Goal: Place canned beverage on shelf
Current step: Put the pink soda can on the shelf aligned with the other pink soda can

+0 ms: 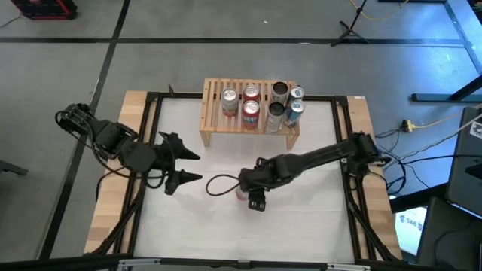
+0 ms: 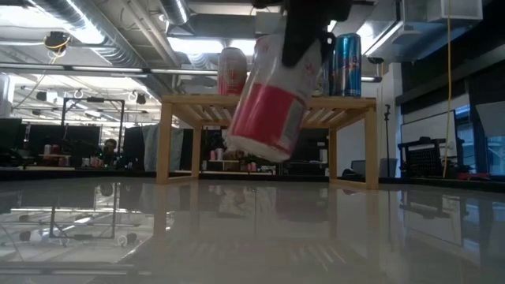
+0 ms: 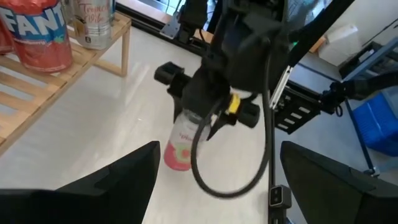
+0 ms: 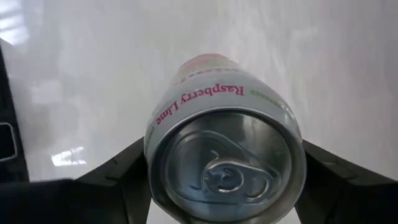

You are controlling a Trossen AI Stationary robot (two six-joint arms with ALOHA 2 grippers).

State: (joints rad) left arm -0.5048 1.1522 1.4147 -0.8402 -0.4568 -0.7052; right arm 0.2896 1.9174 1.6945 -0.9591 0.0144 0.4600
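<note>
A white and pink canned beverage (image 2: 271, 101) hangs tilted over the white table, in front of the shelf, with my right gripper (image 1: 247, 192) shut on it. The right wrist view looks onto the can's top with its pull tab (image 4: 229, 171). The shelf (image 1: 215, 124), a low light-wood rack, stands at the table's far middle on its short legs. Several cans (image 1: 251, 113) stand upright on its slats. My left gripper (image 1: 197, 167) waits open over the table's left part, pointing toward the held can (image 3: 179, 144). My right gripper pinches the can between its two fingers, one on each side of the can's wall (image 4: 155, 134) close under the top rim. The fingers (image 2: 304, 39) come from above, slanting down. The can hangs tilted, its bottom end (image 2: 256, 148) lowest and clear of the table.
A black cable loop (image 1: 218, 183) hangs beside my right gripper. Black frame rails (image 1: 151, 135) run along the table's sides. Bare white table (image 1: 301, 218) lies between the shelf and the near edge. The shelf's left end (image 1: 212, 94) carries no can.
</note>
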